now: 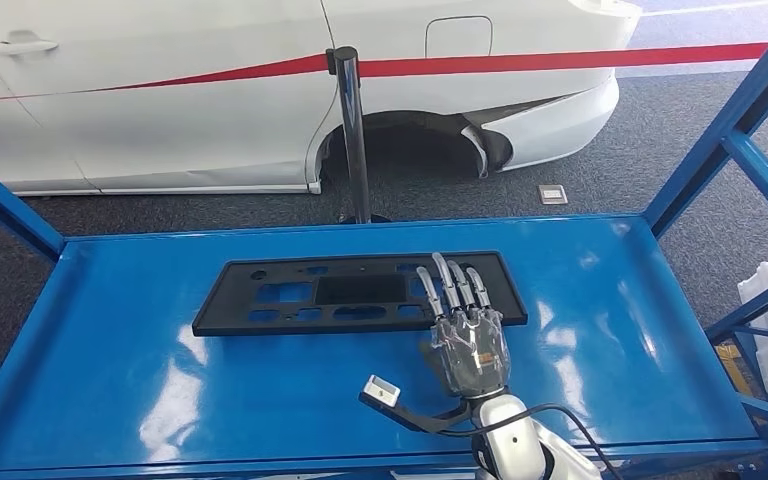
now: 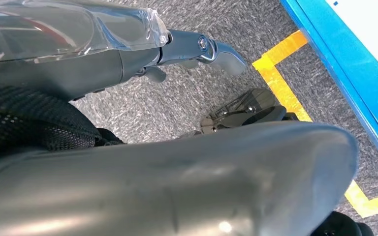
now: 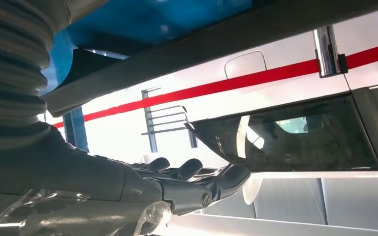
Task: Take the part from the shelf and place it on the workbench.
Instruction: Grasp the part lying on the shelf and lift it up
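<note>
black part (image 1: 360, 293) on blue shelf (image 1: 160, 390), right robot hand (image 1: 468, 345) fingers hovering above it

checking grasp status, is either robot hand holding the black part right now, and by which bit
Nothing is held. The right robot hand hovers spread with fingertips over the black part, not gripping it.

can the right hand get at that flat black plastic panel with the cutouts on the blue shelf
Probably yes: the right hand already hovers with its fingers over the near edge of the flat black cutout panel on the blue shelf, nothing between them.
</note>
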`<state>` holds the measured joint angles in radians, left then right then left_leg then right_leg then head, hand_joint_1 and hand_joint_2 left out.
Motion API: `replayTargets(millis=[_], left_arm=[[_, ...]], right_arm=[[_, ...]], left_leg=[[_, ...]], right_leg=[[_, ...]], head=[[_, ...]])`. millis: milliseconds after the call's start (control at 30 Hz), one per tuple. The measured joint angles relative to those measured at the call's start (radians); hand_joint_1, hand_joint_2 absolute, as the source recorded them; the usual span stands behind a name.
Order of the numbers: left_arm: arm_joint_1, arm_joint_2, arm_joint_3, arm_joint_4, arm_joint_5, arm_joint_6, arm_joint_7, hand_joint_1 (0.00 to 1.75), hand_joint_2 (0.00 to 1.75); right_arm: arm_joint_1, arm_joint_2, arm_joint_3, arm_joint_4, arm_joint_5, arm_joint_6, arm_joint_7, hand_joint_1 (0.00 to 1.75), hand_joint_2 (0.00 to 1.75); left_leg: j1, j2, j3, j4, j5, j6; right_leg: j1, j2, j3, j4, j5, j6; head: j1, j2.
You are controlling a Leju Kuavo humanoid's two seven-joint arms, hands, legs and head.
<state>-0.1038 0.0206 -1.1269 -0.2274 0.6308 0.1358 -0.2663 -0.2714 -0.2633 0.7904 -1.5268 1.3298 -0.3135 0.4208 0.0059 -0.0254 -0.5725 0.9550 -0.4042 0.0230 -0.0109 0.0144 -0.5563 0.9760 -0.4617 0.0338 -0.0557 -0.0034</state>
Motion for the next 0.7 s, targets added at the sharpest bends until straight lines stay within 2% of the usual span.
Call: replayTargets(millis=[700], left_arm=[[-0.007,0.000,-0.007,0.000,-0.021,-0.002,0.005,0.00,0.00]], right_arm=[[-0.040,0.004,-0.011,0.099,-0.066,-0.012,0.030,0.00,1.75]], left_leg=[[0.000,0.000,0.000,0.000,0.000,0.000]], right_leg=[[0.000,0.000,0.000,0.000,0.000,0.000]], head=[[0.000,0.000]])
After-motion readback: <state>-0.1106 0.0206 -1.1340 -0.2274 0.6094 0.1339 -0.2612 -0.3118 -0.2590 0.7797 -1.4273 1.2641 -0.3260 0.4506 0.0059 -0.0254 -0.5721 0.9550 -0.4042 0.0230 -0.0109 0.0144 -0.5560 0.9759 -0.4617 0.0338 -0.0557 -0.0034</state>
